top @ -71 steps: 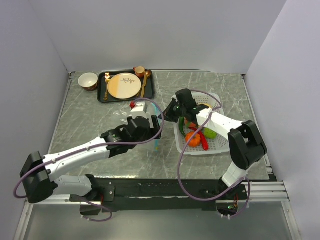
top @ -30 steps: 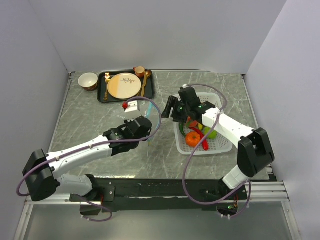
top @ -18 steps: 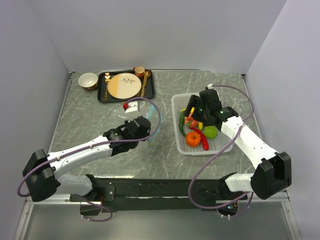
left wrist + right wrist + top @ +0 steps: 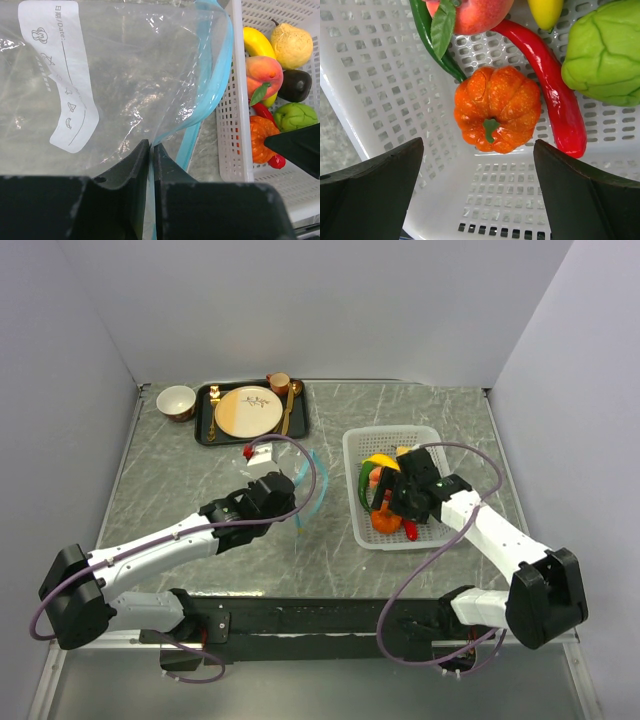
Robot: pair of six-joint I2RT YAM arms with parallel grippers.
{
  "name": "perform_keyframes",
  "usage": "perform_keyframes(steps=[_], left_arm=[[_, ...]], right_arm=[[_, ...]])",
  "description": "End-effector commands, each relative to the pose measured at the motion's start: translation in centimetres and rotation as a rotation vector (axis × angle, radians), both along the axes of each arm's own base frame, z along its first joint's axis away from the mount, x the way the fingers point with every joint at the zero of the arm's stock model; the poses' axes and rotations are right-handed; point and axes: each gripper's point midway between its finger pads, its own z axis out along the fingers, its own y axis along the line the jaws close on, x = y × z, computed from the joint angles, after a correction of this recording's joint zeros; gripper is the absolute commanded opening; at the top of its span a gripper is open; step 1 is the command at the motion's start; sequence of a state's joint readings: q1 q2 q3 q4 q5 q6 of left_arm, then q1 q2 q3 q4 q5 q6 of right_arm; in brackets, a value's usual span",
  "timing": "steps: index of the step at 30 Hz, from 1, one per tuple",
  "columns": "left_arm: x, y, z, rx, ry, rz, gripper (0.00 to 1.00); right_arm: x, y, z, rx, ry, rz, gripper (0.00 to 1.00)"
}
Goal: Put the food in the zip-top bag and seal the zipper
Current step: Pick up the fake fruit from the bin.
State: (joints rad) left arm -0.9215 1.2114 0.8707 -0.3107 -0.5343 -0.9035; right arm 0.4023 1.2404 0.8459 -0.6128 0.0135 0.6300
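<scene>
The clear zip-top bag (image 4: pixel 125 75) hangs from my left gripper left of the basket, its mouth gaping. My left gripper (image 4: pixel 151 146) is shut on the bag's edge by the teal zipper (image 4: pixel 215 85); from above the left gripper (image 4: pixel 290 508) sits beside the bag (image 4: pixel 312 485). The food lies in the white basket (image 4: pixel 425 440): orange tomato (image 4: pixel 497 115), red chilli (image 4: pixel 555 100), lime-green ball (image 4: pixel 605 55), green pepper (image 4: pixel 425 30), banana (image 4: pixel 256 42), pale pear (image 4: pixel 292 45), dark fruit (image 4: pixel 295 85). My right gripper (image 4: pixel 479 150) hangs open just above the tomato, holding nothing.
A black tray (image 4: pixel 205 430) with a beige-and-orange plate (image 4: pixel 248 411) and cutlery stands at the back left, a small bowl (image 4: pixel 176 400) beside it. A small white-and-red camera is mounted on the left gripper. White walls enclose the table.
The right arm swung from the bag's mouth back over the basket, opened wide and came down over the orange tomato. The left gripper closed on the bag and barely shifted.
</scene>
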Motion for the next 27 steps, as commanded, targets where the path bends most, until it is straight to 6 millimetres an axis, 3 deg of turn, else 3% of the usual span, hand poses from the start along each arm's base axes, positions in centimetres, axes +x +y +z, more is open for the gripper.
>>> perform_keyframes(steps=[1, 11, 13, 15, 17, 20, 25, 27], left_arm=[[0.3, -0.5, 1.0, -0.037, -0.023, -0.015, 0.15], [0.3, -1.0, 1.0, -0.045, -0.015, -0.042, 0.14], [0.4, -0.9, 1.2, -0.053, -0.017, -0.039, 0.14], [0.4, -0.9, 1.3, -0.055, -0.017, -0.036, 0.14], [0.5, -0.7, 1.4, -0.052, -0.017, -0.031, 0.14], [0.6, -0.6, 1.4, -0.052, -0.016, -0.03, 0.14], [0.8, -0.7, 1.2, -0.056, -0.012, -0.033, 0.14], [0.8, -1.0, 1.3, -0.061, -0.01, -0.039, 0.13]], right_arm=[[0.4, 0.2, -1.4, -0.005, 0.011, 0.012, 0.98], [2.1, 0.1, -4.2, -0.074, 0.053, 0.02, 0.98], [2.2, 0.1, -4.3, -0.074, 0.053, 0.019, 0.94], [2.4, 0.2, -4.2, -0.066, 0.043, 0.015, 0.79], [2.5, 0.2, -3.6, -0.058, 0.023, 0.015, 0.6], [2.8, 0.3, -1.8, -0.033, -0.038, 0.011, 0.46], [2.8, 0.7, 2.9, 0.042, -0.166, -0.009, 0.45], [2.6, 1.9, 5.2, 0.132, -0.223, 0.018, 0.45]])
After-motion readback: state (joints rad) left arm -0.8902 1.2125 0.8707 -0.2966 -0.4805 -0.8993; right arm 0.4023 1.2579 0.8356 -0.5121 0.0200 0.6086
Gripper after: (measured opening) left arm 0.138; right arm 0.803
